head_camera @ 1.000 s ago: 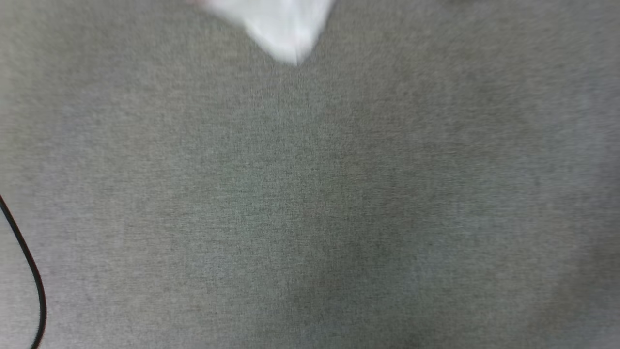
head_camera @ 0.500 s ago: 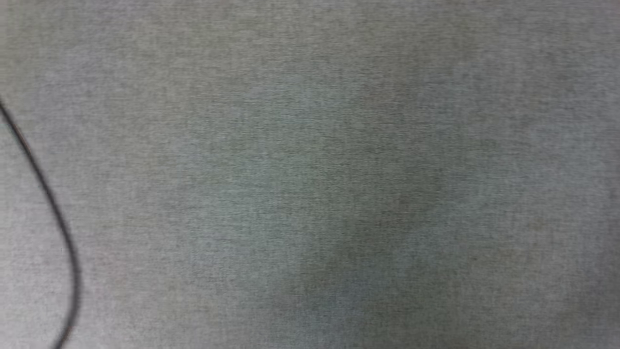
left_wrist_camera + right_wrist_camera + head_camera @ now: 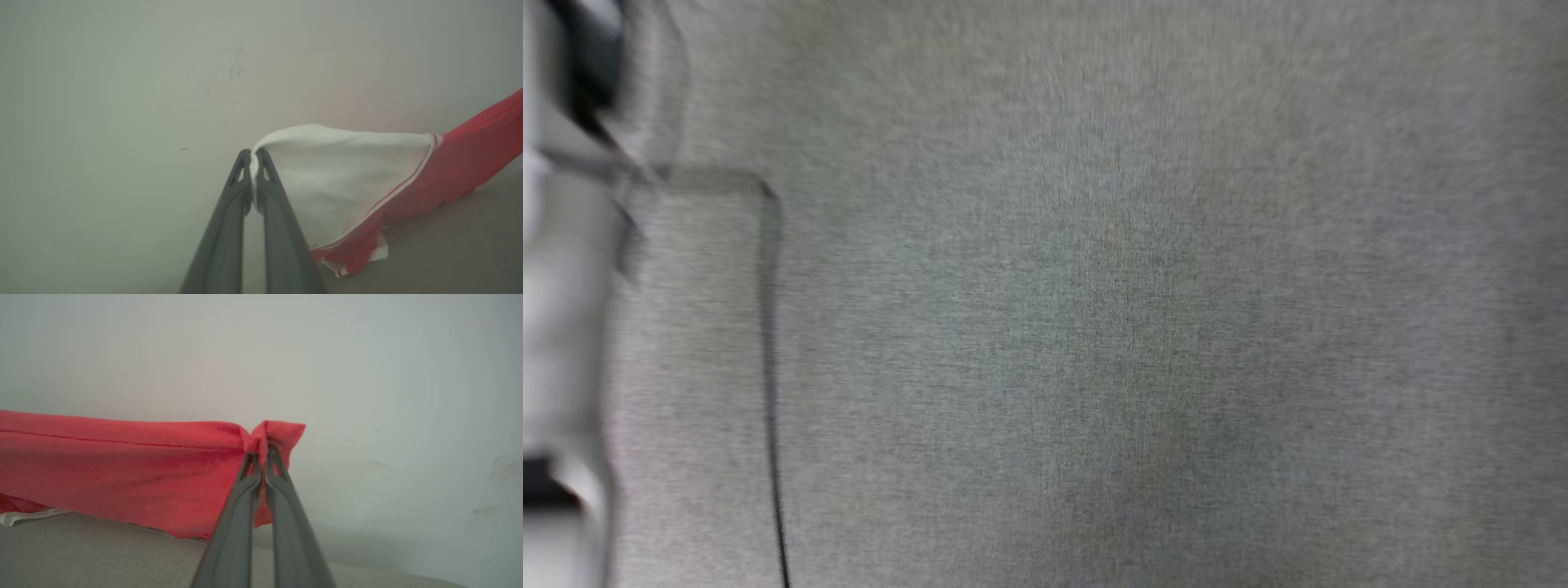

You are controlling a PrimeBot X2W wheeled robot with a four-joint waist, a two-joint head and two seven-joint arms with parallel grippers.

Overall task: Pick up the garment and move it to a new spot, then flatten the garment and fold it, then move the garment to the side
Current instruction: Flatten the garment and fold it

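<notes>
My left gripper (image 3: 254, 157) is clamped on a bunched fold of the jersey (image 3: 347, 175), its two dark fingers pressed together with the white sleeve pinched at their tips. From that pinch the sleeve fans out and down towards the grey cloth surface (image 3: 449, 245). Past a red-and-white striped trim it gives way to the red body, which stretches away above the surface. A crumpled bit of trim hangs lowest, and it seems to touch the surface. My right gripper (image 3: 261, 451) is closed on a red corner of the jersey (image 3: 122, 465), a small peak of cloth poking up past the fingertips. From there the red cloth runs in a taut band above the surface (image 3: 102, 551), and its lower edge reaches down to the surface. A pale wall (image 3: 367, 375) rises behind the surface. From my head the surface (image 3: 1135, 327) is blurred, and a thin dark line (image 3: 770, 392) runs across its left part. I cannot tell what the smeared pale and dark shapes beyond the surface's left edge are.
</notes>
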